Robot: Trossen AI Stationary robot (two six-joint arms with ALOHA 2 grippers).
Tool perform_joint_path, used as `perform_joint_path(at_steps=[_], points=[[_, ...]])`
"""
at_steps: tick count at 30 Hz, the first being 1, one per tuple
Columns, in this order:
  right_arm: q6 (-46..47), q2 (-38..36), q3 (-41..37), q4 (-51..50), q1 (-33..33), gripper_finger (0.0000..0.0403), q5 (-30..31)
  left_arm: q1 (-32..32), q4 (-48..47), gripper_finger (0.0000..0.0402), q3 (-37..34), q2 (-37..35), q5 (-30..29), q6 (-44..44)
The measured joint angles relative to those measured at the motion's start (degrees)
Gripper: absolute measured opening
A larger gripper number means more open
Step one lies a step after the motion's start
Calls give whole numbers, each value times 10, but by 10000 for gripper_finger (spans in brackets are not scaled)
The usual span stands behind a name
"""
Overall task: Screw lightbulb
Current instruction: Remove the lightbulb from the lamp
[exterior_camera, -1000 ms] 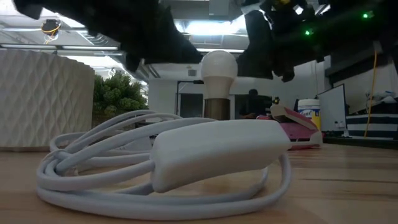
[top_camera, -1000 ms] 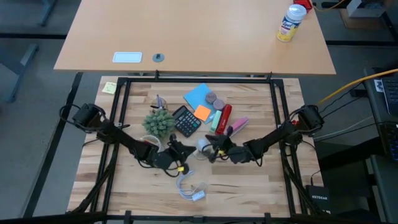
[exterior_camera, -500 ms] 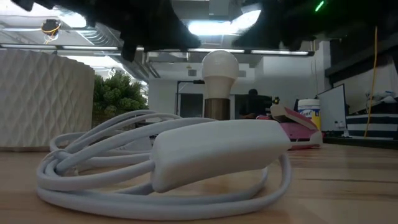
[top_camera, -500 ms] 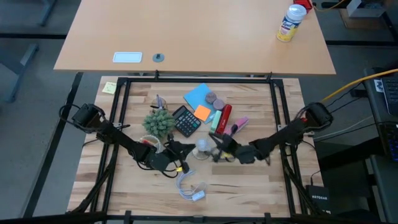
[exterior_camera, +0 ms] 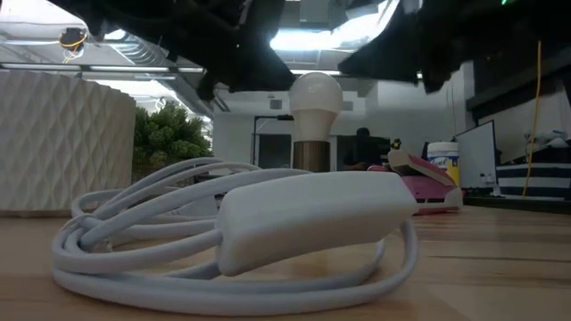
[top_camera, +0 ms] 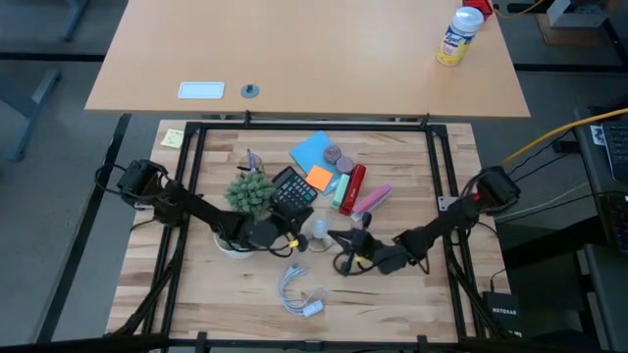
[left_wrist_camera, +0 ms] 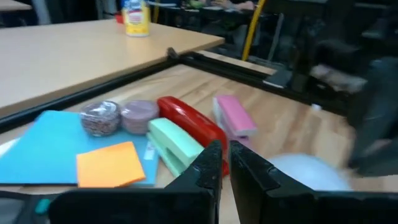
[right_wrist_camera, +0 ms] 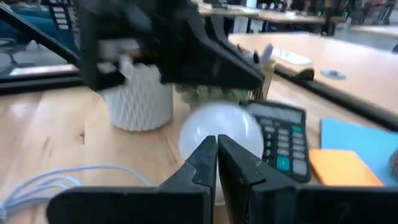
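Observation:
The lightbulb (top_camera: 318,231) is white and round. It stands upright with its narrow end down in a dark socket (exterior_camera: 310,153) near the table's middle, and it also shows in the low view (exterior_camera: 314,96). My left gripper (top_camera: 300,237) is shut and empty, just left of the bulb; its wrist view shows the bulb (left_wrist_camera: 305,173) off to one side. My right gripper (top_camera: 343,251) is shut and empty, a little to the near right of the bulb, which lies straight ahead in its wrist view (right_wrist_camera: 221,127).
A coiled white cable (top_camera: 299,294) lies near the front edge. A black calculator (top_camera: 292,191), a green plant (top_camera: 252,193) and a white ribbed pot (right_wrist_camera: 140,93) stand behind and left of the bulb. A red stapler (left_wrist_camera: 186,121), a pink item, a blue notebook and orange notes lie behind it.
My right gripper has drawn back from the bulb toward the table's near edge. My left gripper has shifted toward the far edge, beside the bulb. The bulb stays upright in its place.

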Motion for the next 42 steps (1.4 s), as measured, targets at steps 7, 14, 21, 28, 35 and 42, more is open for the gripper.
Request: perform_joint_path(at_steps=[7, 14, 21, 28, 35, 42], points=[[40, 23, 0, 0, -29, 20, -37, -5, -12, 21, 0, 0, 21, -14], [40, 23, 0, 2, -51, 21, -51, -10, -51, 21, 1, -3, 20, -68], [22, 23, -1, -1, -63, 20, -54, -20, -52, 21, 1, -3, 18, -72], [9, 23, 0, -1, -95, 20, -42, -41, -64, 21, 0, 1, 36, -79], [-3, 23, 0, 0, -134, 21, -55, -48, -64, 21, 0, 2, 18, -66], [-64, 11, 0, 6, -129, 20, -50, -47, -61, 21, -1, 1, 3, -64]])
